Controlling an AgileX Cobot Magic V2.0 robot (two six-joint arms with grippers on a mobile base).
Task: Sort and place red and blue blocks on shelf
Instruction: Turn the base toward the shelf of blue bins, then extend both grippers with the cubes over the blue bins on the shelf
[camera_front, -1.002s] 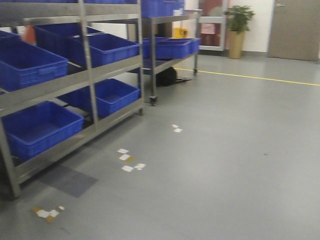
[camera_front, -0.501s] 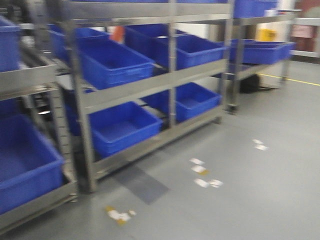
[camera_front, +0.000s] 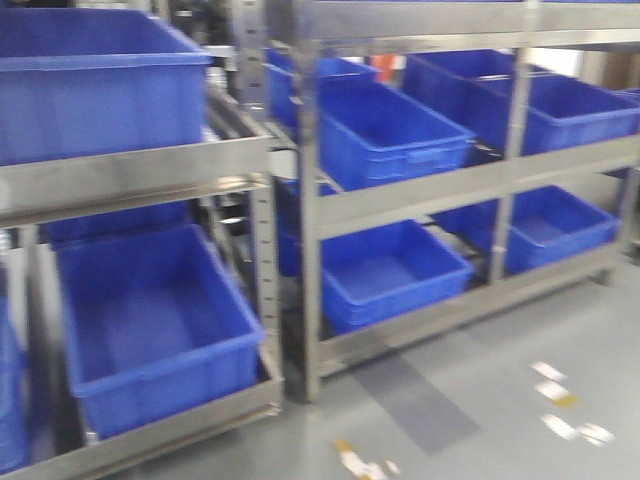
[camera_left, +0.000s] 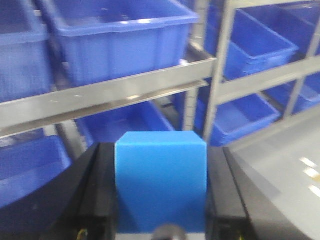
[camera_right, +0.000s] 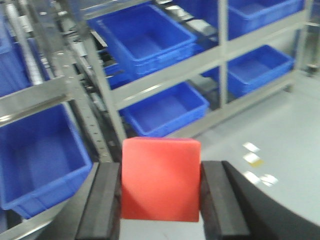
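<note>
Clearly the pick-up is done and the placing is not: both blocks are in hand, neither is on the shelf (camera_front: 300, 215). The left claw (camera_left: 160, 155) is clenched on the blue block (camera_left: 160, 190), which sits between its two black fingers. The right claw (camera_right: 160, 167) grips the red block (camera_right: 160, 185) the same way. Both cubes look plain, matte and clean-edged, seated square in the grip and held in the air apart from the steel rails. Large blue bins (camera_front: 390, 135) fill the tiers in view. What remains, I judge, is to close on the rack, choose a spot for each colour and set them down.
</note>
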